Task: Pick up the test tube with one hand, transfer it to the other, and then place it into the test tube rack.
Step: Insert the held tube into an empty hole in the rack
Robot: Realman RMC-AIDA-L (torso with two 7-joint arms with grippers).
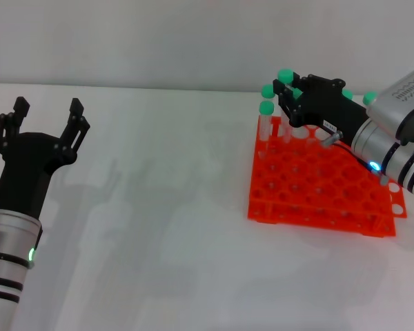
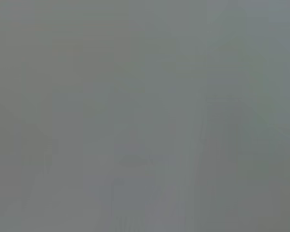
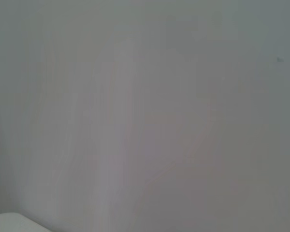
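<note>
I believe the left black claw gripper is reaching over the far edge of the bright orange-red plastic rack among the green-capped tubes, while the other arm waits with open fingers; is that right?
Not quite: the head view shows the right black claw gripper over the far edge of the bright orange-red plastic rack, among the green-capped tubes. The left black claw gripper is the one waiting, fingers open, over the white table.

A plain white table (image 1: 159,207) is carrying the work area and is extending back to a pale wall. The orange-red test tube rack (image 1: 317,186) is sitting directly on the table surface toward the robot's right side, with its grid of round holes facing up. Faint grey shadows are lying across the bare table surface between the rack and the left edge.
</note>
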